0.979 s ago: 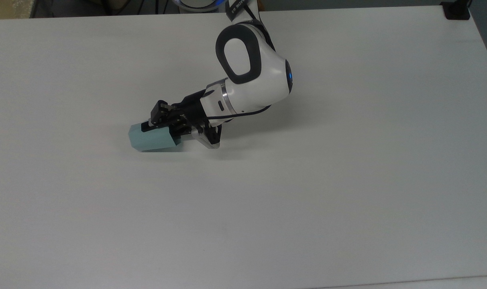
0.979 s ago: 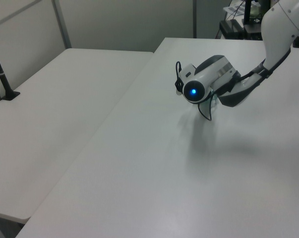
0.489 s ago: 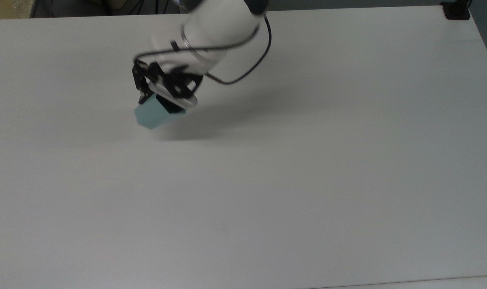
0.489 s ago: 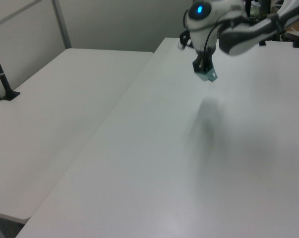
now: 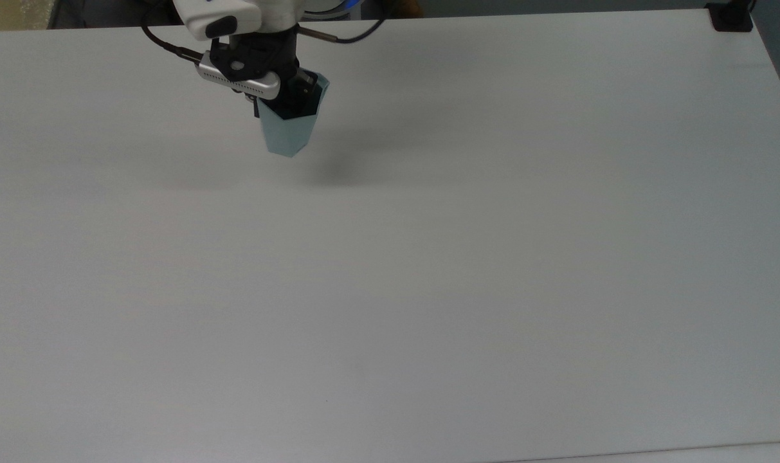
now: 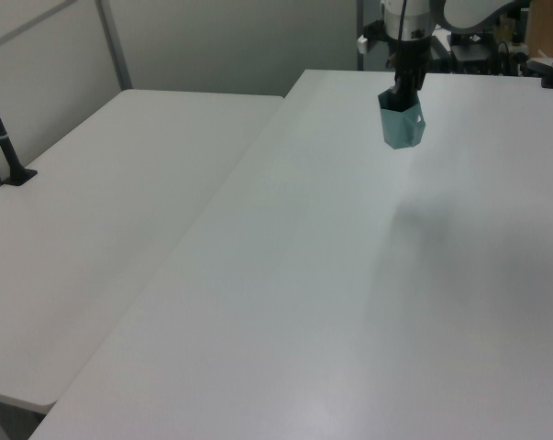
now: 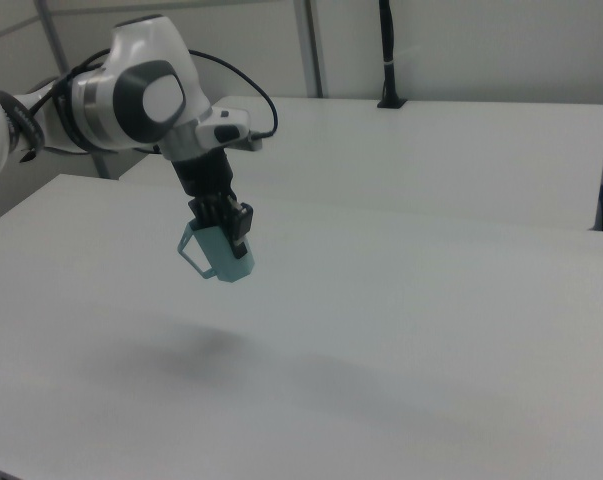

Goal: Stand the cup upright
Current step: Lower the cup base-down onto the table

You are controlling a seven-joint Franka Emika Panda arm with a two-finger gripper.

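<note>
The pale teal faceted cup [image 5: 289, 133] hangs in the air above the white table [image 5: 428, 289], mouth up and narrow base down, nearly upright. In the right view the cup [image 7: 224, 259] shows its small handle on the right view's left side, and its shadow lies on the table well below it. My gripper [image 5: 296, 98] points down and is shut on the cup's rim, with one finger inside the mouth. In the left view, the gripper [image 6: 404, 92] holds the cup [image 6: 403, 126] near the table's far end.
A second white table [image 6: 102, 202] stands beside this one across a narrow gap. A black post [image 6: 3, 128] is clamped to it. Another black clamp [image 5: 729, 17] sits at the top view's upper right corner.
The cup lay on its side on the table a second ago. The arm has lifted it, swung it toward the top view's upper edge, and turned it mouth up.
</note>
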